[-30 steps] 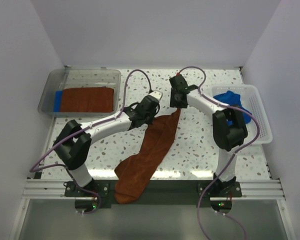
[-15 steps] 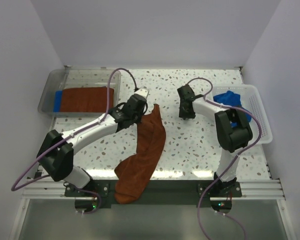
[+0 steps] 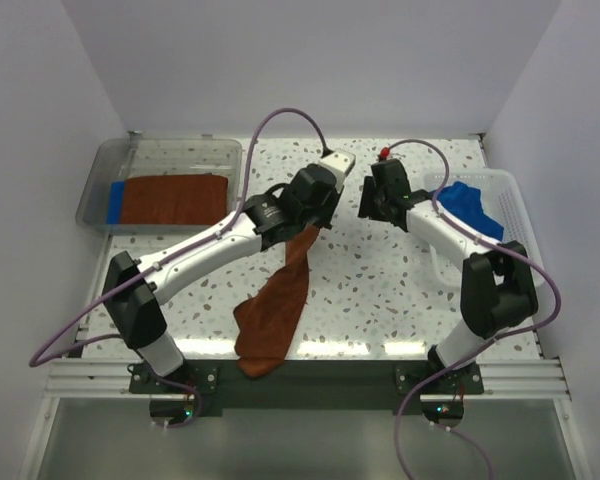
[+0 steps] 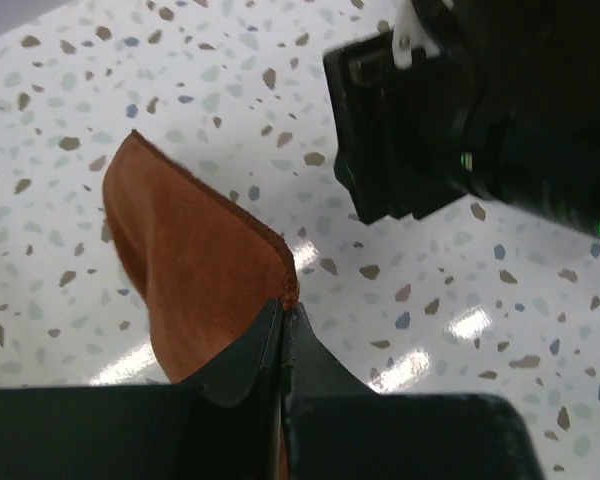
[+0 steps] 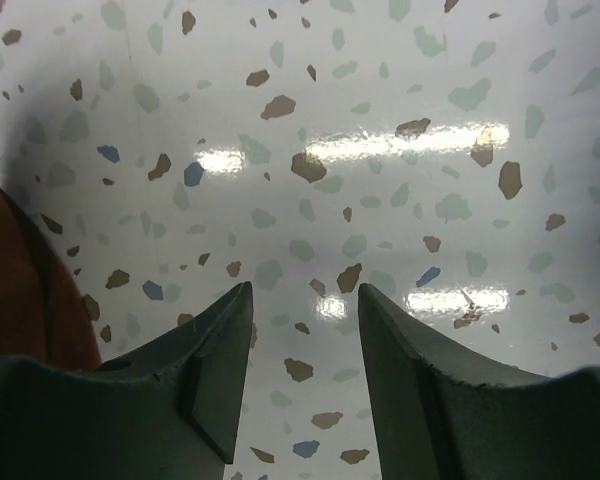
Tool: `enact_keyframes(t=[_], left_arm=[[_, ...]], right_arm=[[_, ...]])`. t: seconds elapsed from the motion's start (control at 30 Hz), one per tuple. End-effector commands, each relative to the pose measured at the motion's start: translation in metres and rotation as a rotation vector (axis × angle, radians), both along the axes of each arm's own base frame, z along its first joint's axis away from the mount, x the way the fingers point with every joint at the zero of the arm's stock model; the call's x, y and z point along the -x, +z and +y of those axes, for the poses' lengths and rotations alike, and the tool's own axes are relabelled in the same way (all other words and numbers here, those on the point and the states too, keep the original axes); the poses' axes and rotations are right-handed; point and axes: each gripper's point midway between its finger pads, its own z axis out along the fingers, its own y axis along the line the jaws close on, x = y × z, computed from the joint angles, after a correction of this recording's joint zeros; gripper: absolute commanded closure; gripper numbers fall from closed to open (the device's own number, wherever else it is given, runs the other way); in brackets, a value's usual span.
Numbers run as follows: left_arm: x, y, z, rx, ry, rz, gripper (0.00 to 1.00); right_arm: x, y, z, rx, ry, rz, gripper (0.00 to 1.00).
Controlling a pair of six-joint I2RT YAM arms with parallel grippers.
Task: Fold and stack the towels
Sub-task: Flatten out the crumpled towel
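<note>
At ten o'clock on the surface, the clear tray holds a folded brown towel, with a flat blue towel showing at its nine o'clock side. The white mesh basket at three o'clock holds a crumpled blue towel. The left end effector pinches a corner of the long brown towel, which trails toward six o'clock. The right end effector is spread and empty.
</note>
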Motion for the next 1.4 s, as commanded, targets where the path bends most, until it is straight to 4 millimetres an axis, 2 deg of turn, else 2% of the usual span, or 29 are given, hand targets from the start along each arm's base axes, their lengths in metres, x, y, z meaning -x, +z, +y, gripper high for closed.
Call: enact_keyframes(t=[0.0, 0.07, 0.1, 0.13, 0.17, 0.2, 0.33, 0.37, 0.43, 0.53, 0.67, 0.77, 0.87, 0.9, 0.93, 1.0, 1.13, 1.2, 1.37], left_arm=[[0.006, -0.052, 0.039, -0.028, 0.066, 0.15, 1.0], [0.003, -0.054, 0.063, 0.014, 0.134, 0.166, 1.0], [0.007, -0.069, 0.076, -0.002, 0.153, 0.197, 1.0], [0.006, -0.07, 0.084, 0.008, 0.18, 0.204, 1.0], [0.003, -0.066, 0.1, 0.015, 0.218, 0.201, 1.0], [0.005, -0.071, 0.11, 0.0, 0.24, 0.205, 1.0], [0.009, -0.058, 0.133, -0.001, 0.292, 0.174, 1.0], [0.011, -0.052, 0.135, 0.009, 0.291, 0.165, 1.0], [0.013, -0.044, 0.134, 0.017, 0.273, 0.154, 1.0], [0.019, -0.032, 0.131, 0.036, 0.222, 0.138, 1.0], [0.027, -0.016, 0.13, 0.067, 0.174, 0.113, 1.0], [0.029, -0.013, 0.129, 0.059, 0.149, 0.107, 1.0], [0.028, -0.013, 0.131, 0.041, 0.154, 0.1, 1.0], [0.027, -0.012, 0.133, 0.038, 0.164, 0.096, 1.0], [0.027, -0.013, 0.133, 0.032, 0.166, 0.099, 1.0], [0.025, -0.012, 0.135, 0.026, 0.177, 0.093, 1.0], [0.024, -0.011, 0.141, 0.003, 0.199, 0.092, 1.0], [0.023, -0.006, 0.143, 0.004, 0.207, 0.086, 1.0], [0.024, 0.0, 0.143, 0.007, 0.21, 0.08, 1.0]], right_arm=[[-0.004, 0.018, 0.001, -0.019, 0.032, -0.06, 0.49], [-0.005, 0.022, 0.007, -0.036, 0.058, -0.07, 0.49], [-0.006, 0.021, 0.009, -0.042, 0.065, -0.066, 0.49], [-0.006, 0.019, 0.017, -0.07, 0.093, -0.058, 0.49], [-0.007, 0.019, 0.023, -0.086, 0.113, -0.057, 0.49], [-0.009, 0.021, 0.029, -0.099, 0.134, -0.061, 0.49], [-0.018, 0.018, 0.056, -0.13, 0.231, -0.07, 0.5], [-0.016, 0.01, 0.068, -0.152, 0.283, -0.048, 0.5], [-0.021, 0.01, 0.075, -0.162, 0.3, -0.054, 0.5], [-0.029, -0.001, 0.082, -0.157, 0.303, -0.026, 0.5], [-0.04, -0.005, 0.096, -0.154, 0.331, -0.032, 0.5], [-0.042, -0.01, 0.099, -0.124, 0.411, -0.045, 0.49], [-0.031, -0.012, 0.095, -0.04, 0.565, -0.08, 0.46], [-0.018, -0.026, 0.09, -0.016, 0.607, -0.057, 0.44], [-0.015, -0.016, 0.091, -0.007, 0.656, -0.102, 0.43], [-0.003, -0.028, 0.083, 0.082, 0.78, -0.117, 0.41], [0.011, -0.032, 0.08, 0.168, 0.977, -0.14, 0.37], [0.019, -0.032, 0.085, 0.16, 1.045, -0.15, 0.36], [0.02, -0.027, 0.104, 0.224, 1.171, -0.265, 0.35]])
